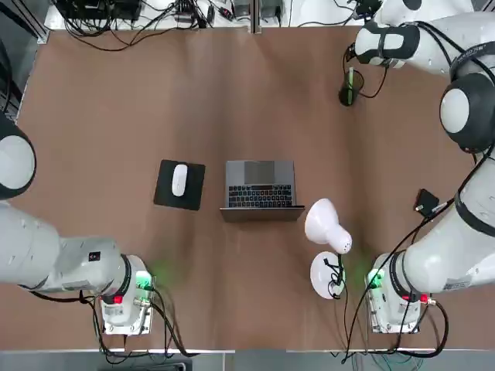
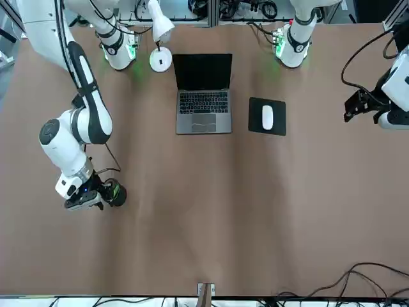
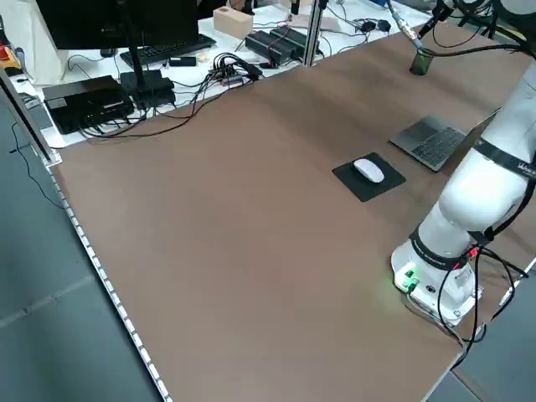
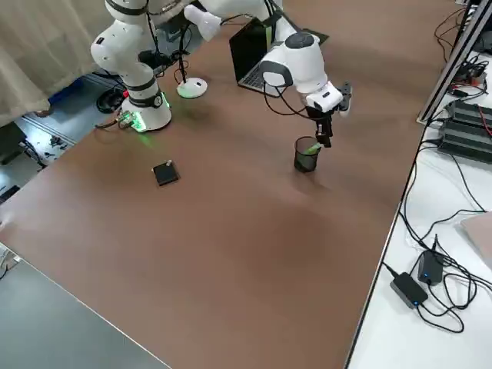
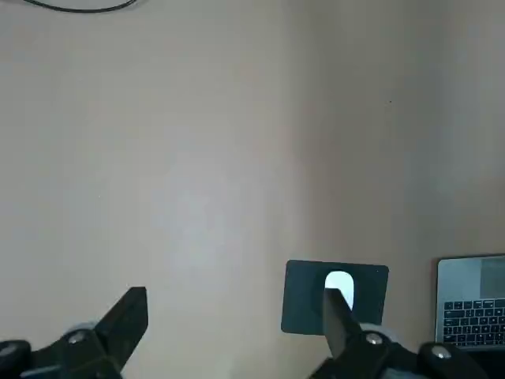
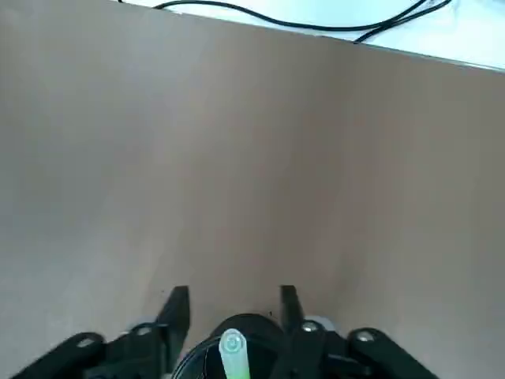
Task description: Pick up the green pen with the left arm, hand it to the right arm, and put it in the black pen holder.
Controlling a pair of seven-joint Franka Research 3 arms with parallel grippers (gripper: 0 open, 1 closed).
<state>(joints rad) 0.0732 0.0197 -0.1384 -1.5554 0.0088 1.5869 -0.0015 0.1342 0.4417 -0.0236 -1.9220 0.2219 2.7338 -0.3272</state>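
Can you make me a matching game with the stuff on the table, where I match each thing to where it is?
Things:
1. green pen
2. white mouse
3. laptop
4. white lamp

Places:
A. on the black mouse pad
B. standing in the black pen holder
C. just beside the laptop, on the right arm's side
D. in the middle of the table, lid open

Pairs: 1-B, 2-A, 3-D, 4-C

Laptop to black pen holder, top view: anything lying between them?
Nothing. In the top view only bare table runs from the laptop to the black pen holder.
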